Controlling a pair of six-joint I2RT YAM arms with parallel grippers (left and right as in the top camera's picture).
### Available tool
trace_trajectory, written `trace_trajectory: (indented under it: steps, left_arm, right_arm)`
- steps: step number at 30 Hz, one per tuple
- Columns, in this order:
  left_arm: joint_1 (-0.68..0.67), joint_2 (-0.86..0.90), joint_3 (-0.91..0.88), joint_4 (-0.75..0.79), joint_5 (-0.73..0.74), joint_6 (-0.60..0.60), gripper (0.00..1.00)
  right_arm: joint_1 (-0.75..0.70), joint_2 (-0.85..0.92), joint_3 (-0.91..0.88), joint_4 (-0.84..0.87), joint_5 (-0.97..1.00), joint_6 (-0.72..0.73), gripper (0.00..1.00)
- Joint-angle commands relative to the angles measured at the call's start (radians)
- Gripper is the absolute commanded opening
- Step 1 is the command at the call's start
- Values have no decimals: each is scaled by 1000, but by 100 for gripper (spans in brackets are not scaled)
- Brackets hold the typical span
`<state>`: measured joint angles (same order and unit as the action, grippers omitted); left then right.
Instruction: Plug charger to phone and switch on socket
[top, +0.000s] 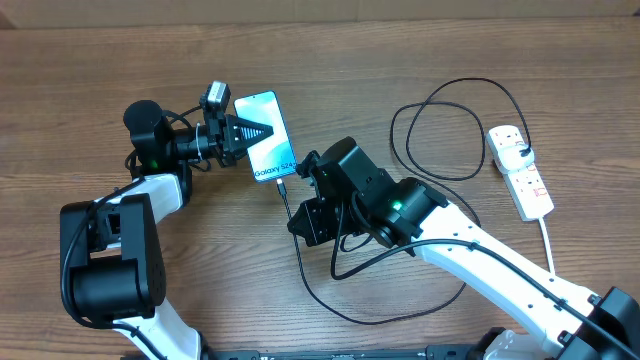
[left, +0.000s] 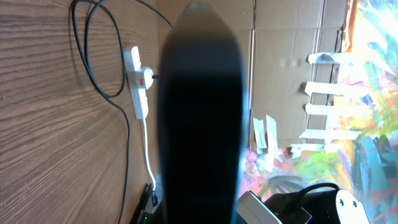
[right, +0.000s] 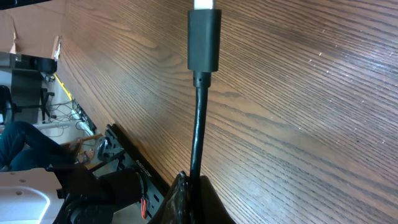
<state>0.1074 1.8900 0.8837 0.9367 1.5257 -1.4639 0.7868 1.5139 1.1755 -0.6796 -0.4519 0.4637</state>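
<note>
Nearest the robot, the right gripper has its jaws closed on the charger, pinching the thin black cable a little behind its connector. The connector points away from the wrist, well above the bench. Its tip meets something pale at the top edge of the wrist view, but I cannot tell whether it is seated.

Just beyond it is the phone, held above the bench with its screen up. The overhead view puts the connector right at the phone's bottom edge. The left gripper reaches in from the other side with its jaws shut on the phone's edge. It is holding the handset in the air.

Farthest off, well apart on the robot's right, sits the socket, and the cable loops towards it. Its switch positions are too small to read.

The step in hand looks like plugging the charger into the phone. The next move calls for a straight push along the connector's axis while the phone is kept from sliding. After that, a gripper has to travel to the socket's switch.
</note>
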Motion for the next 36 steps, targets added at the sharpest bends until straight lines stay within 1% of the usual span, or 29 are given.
trace_trajectory:
  steps: [1,21,36]
  left_arm:
    - [5,-6,23,11,36,-7,4]
    - [3,-6,23,11,42,-26,4]
    - [2,-6,23,11,3,-44,4]
  right_arm:
    - [-2,2,17,10,7,4,4]
    - [-2,2,17,17,26,4,4]
    - [-2,2,17,18,25,8,4]
